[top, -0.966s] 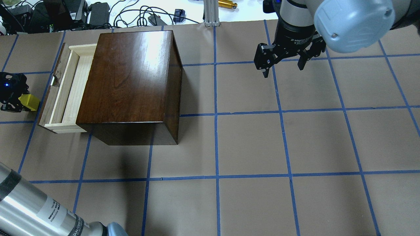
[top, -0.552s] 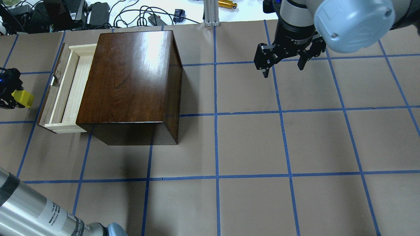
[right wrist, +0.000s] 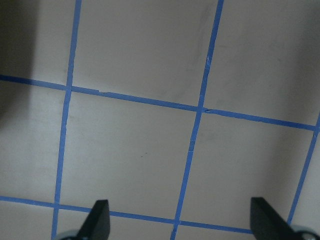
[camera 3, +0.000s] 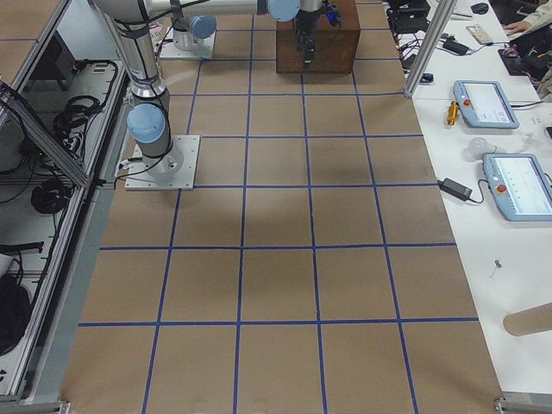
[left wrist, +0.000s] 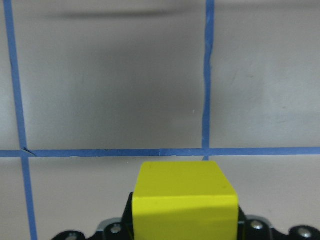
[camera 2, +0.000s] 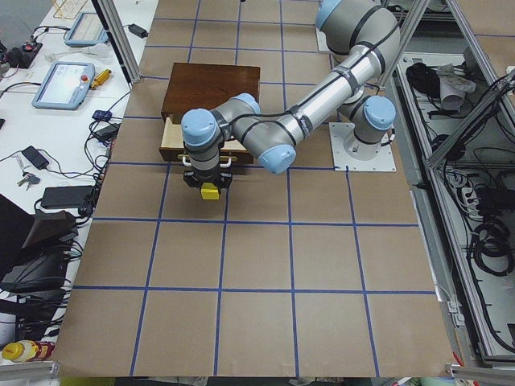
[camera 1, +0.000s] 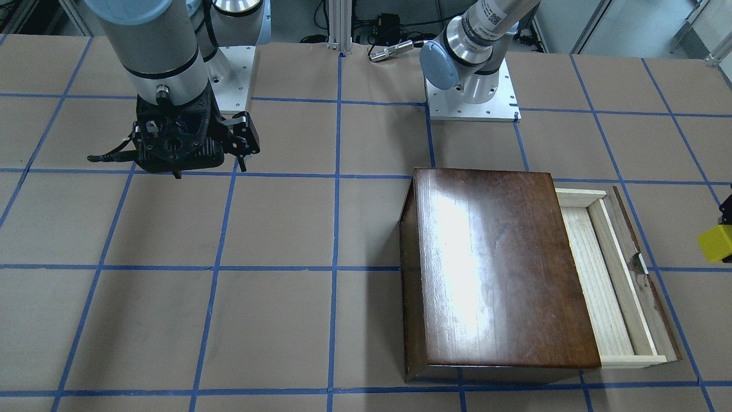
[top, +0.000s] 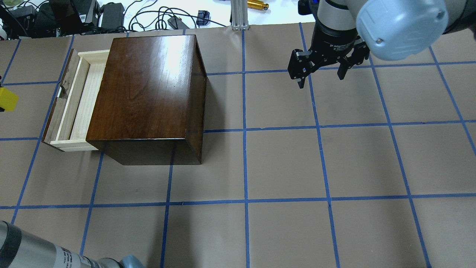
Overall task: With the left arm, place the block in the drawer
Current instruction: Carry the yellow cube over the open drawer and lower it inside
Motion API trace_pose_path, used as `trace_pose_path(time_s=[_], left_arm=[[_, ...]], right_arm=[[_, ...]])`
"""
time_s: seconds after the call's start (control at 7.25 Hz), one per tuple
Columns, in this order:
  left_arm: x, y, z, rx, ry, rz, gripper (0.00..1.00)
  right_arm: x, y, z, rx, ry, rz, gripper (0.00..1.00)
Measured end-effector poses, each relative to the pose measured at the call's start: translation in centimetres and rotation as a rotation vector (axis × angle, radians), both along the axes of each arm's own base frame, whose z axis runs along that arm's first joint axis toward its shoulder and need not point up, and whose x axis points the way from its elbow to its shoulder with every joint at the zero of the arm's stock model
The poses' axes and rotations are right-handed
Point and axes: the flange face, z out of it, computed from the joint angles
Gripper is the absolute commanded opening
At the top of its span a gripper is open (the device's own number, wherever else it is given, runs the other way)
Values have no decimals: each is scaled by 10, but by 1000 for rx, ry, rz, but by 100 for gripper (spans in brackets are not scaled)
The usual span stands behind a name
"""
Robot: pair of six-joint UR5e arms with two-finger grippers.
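The yellow block (top: pixel 7 99) sits at the far left edge of the overhead view, held in my left gripper (left wrist: pixel 185 220), which is shut on it. It also shows in the front view (camera 1: pixel 716 242) and in the left side view (camera 2: pixel 210 192). The block hangs above the table, to the outside of the drawer's dark front panel. The drawer (top: pixel 82 100) is pulled open from the dark-brown box (top: pixel 148 93), with its pale wood floor bare. My right gripper (top: pixel 320 72) is open and empty, far to the right above the table.
Cables, power bricks and a brass cylinder (top: pixel 257 5) lie beyond the table's far edge. A metal post (top: pixel 240 15) stands at the back. The paper-covered table (top: pixel 282 163) carries a blue tape grid.
My left gripper has moved left and slightly away with the block, almost leaving the overhead view. The right arm and the drawer have not moved.
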Motion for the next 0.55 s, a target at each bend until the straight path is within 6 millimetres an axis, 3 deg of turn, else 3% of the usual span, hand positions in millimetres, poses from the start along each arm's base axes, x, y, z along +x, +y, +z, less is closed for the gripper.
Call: trace_pose_path(time_s=[0.28, 0.55], left_arm=[[-64, -9, 27, -10, 7, -17, 0], [-128, -27, 17, -3, 49, 32, 0]], right_arm=[[0, 0, 0, 0, 0, 0, 100], [0, 0, 0, 0, 0, 0, 100]])
